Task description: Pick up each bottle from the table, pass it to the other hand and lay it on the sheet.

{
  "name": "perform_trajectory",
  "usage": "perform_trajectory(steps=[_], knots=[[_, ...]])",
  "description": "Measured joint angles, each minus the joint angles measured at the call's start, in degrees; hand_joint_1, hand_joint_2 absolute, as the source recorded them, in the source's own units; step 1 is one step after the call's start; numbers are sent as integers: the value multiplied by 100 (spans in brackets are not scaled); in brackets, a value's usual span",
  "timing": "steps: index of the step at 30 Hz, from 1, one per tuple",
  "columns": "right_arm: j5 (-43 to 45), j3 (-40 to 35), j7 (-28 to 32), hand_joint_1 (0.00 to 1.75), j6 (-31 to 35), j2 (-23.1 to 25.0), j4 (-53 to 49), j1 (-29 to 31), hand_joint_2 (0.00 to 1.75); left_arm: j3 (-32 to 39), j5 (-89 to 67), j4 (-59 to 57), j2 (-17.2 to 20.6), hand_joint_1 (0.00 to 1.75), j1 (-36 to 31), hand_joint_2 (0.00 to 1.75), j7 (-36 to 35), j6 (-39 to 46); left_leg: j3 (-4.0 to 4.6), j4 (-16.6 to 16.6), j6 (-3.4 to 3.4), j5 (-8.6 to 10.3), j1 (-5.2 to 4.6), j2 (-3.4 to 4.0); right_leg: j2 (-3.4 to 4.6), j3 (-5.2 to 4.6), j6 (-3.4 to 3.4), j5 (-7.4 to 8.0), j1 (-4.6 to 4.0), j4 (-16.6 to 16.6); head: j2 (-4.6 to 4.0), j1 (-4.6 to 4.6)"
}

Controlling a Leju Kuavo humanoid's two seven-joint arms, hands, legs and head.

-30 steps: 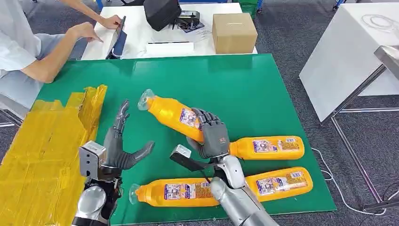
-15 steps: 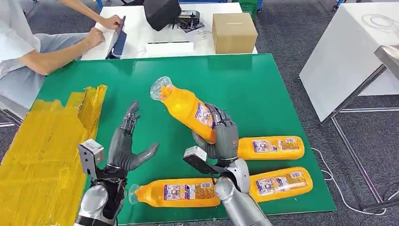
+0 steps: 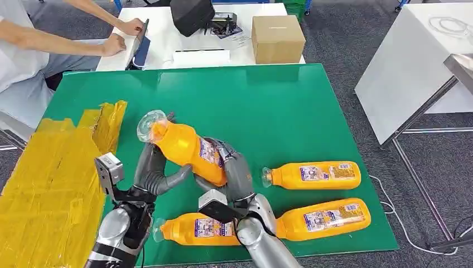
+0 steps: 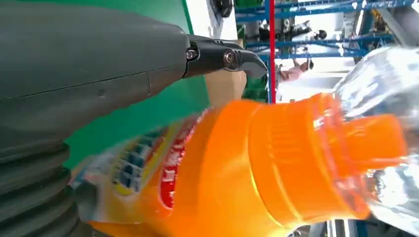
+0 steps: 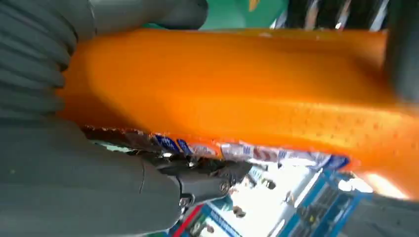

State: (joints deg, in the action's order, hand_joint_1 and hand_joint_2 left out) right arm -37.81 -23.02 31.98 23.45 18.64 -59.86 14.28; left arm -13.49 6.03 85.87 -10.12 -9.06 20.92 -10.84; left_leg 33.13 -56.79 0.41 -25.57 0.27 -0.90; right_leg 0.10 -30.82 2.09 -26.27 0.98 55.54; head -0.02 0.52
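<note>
Now mid-handover: right hand clamps the base half of the held bottle, lifted above the green table, cap end tilted toward the left hand. Left hand sits under the neck end, fingers apart, not closed yet. Best to wrap the left fully before the right lets go. Three bottles lie nearby; yellow sheet waits at left.

Orange bottle tilted, aloft – three bottles lie on green table.
</note>
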Motion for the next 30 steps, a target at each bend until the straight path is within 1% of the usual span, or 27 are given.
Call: perform_trajectory(steps=[4,10,11,12,13,18,30], knots=[[-4,-194,83,175,-37,13,203,75,175,-50,15,-109,20,0,-71,175,0,-2,0,0,0,0,0,-1,0,0,0,0,0,0,0,-2],[-7,-284,94,175,-37,15,330,111,175,-59,26,-194,28,0,-102,175,0,-4,0,0,0,0,0,-1,0,0,0,0,0,0,0,-2],[-24,-306,94,175,-37,15,345,117,175,-59,50,-212,28,5,-103,175,0,-4,0,0,0,0,0,-1,0,0,0,0,0,0,0,-4],[-48,-332,94,175,-35,17,365,125,175,-59,68,-227,28,166,-106,175,2,-9,0,0,0,0,0,-1,0,0,0,0,0,0,0,-2],[-63,-365,81,175,-4,17,393,135,175,-59,90,-243,28,175,-107,175,11,-9,0,0,0,0,0,-1,0,0,0,0,0,0,0,-2],[-46,-463,37,175,131,24,540,188,175,-41,302,-288,28,175,-106,175,44,-46,1,0,0,0,0,-1,0,0,0,0,0,0,0,-2],[17,-550,52,175,140,26,655,252,175,2,424,-293,33,175,-91,175,164,-52,2,0,0,0,0,-1,0,0,0,0,0,0,0,-2]])
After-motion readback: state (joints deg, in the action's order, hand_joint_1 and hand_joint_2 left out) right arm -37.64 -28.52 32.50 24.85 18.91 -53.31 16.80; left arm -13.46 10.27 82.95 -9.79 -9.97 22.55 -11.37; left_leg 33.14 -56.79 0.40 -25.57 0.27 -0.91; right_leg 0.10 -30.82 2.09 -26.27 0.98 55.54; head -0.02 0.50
